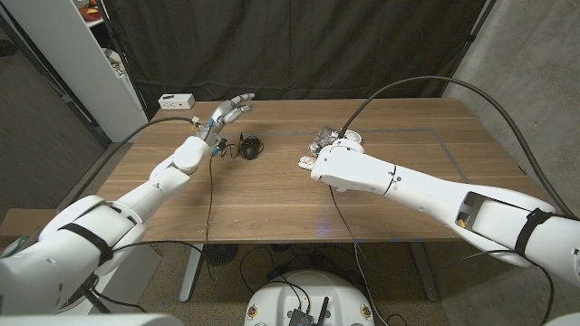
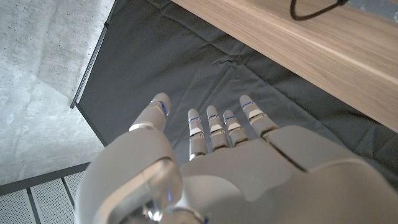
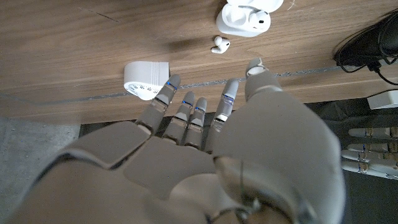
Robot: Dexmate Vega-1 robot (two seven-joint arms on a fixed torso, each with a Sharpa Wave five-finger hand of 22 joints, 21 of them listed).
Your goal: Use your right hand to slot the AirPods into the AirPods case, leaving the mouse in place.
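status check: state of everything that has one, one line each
AirPods case: lid open, one earbud seemingly seated in it.
Loose AirPod: lying on the table beside the case, not slotted.
Mouse: on the table, cabled, untouched.
Right hand: fingers extended, holding nothing, short of the AirPod.
Left hand: fingers spread, holding nothing.

Quick tally across the wooden table (image 1: pixel 272 204): 2 robot hands up, the left hand (image 1: pixel 228 112) raised with fingers spread, the right hand (image 1: pixel 328 149) over the middle. 1 black mouse (image 1: pixel 249 145) near the left hand. From the right wrist view, 1 white AirPods case (image 3: pixel 247 17) lying open with 1 earbud seated in it, 1 loose AirPod (image 3: pixel 219 44) just beside it, and 1 white ribbed object (image 3: pixel 145 79) close by. 1 white box (image 1: pixel 177 100) at the far edge
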